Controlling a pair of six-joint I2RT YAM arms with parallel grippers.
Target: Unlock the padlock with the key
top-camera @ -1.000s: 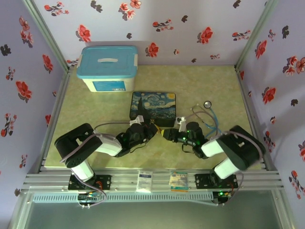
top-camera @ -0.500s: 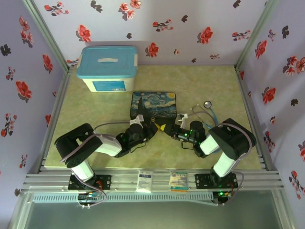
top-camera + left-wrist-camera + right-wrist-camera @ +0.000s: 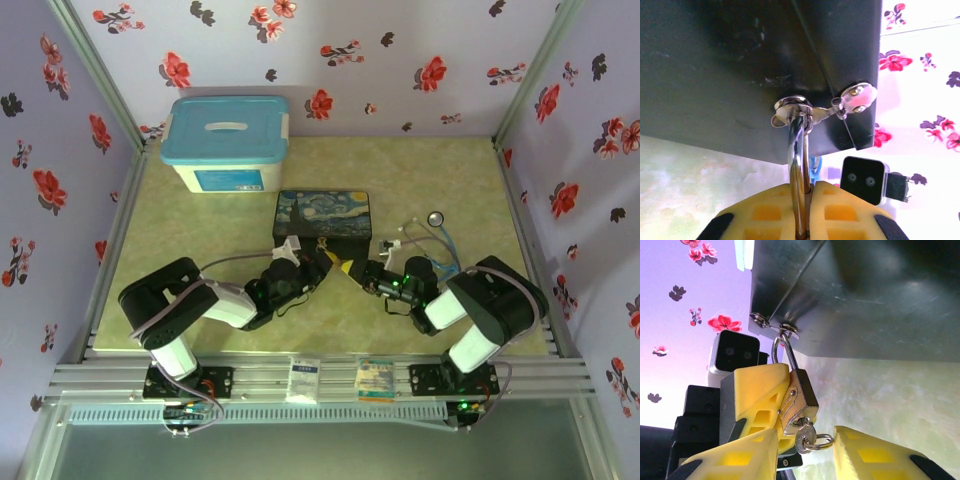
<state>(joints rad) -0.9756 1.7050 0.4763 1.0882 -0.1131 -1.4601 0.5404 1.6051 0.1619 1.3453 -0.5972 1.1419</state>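
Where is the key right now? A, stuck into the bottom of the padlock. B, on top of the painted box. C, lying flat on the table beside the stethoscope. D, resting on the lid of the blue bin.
A: the right wrist view shows the key seated in the bottom end of the padlock, which hangs by its shackle from the dark box.

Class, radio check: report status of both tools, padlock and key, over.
Left tool shut on padlock. Right tool open, straddling key in keyhole. Shackle through box hasp. Nothing blocking.
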